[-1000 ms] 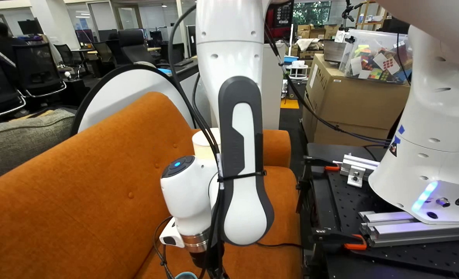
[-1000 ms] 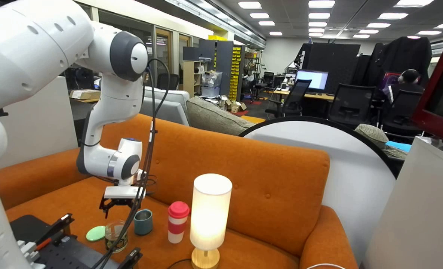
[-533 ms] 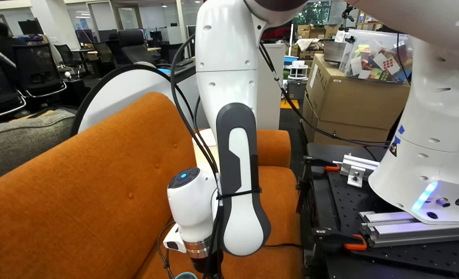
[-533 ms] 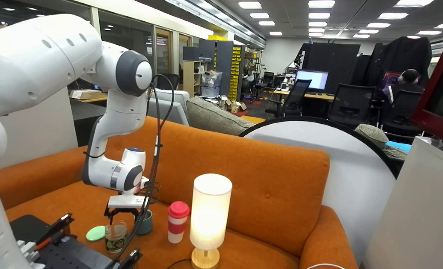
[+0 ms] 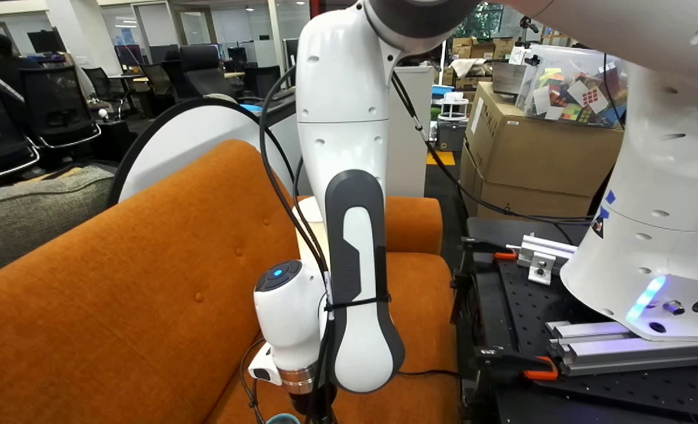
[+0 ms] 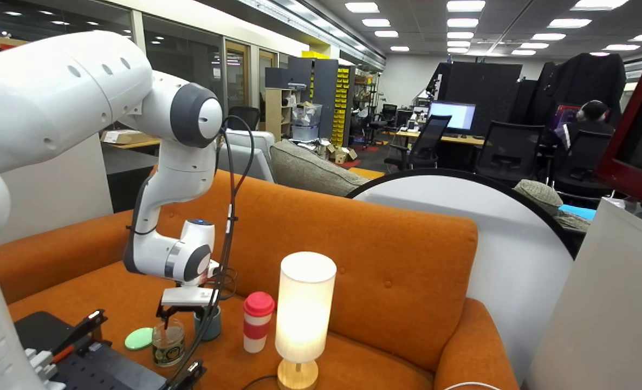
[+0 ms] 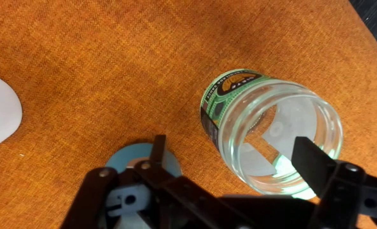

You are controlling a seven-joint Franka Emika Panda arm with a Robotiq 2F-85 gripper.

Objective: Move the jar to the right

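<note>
On the orange sofa [image 6: 375,238], near the teal cup [image 6: 215,325], the glass enchilada-sauce jar [image 6: 168,346] still isn't shifted, but the pincer [image 7: 231,149] is now brought lower toward it, spread wide, nothing gripped, so a grab's probably being lined up.

You're looking lengthwise along the orange couch [image 5: 131,282] in an exterior view; in an exterior view you face its backrest [image 6: 380,249] from the front, slightly angled. Both share your arm [image 6: 182,173]. From the wrist, you're peering steeply down, close above the jar [image 7: 268,127].
</note>
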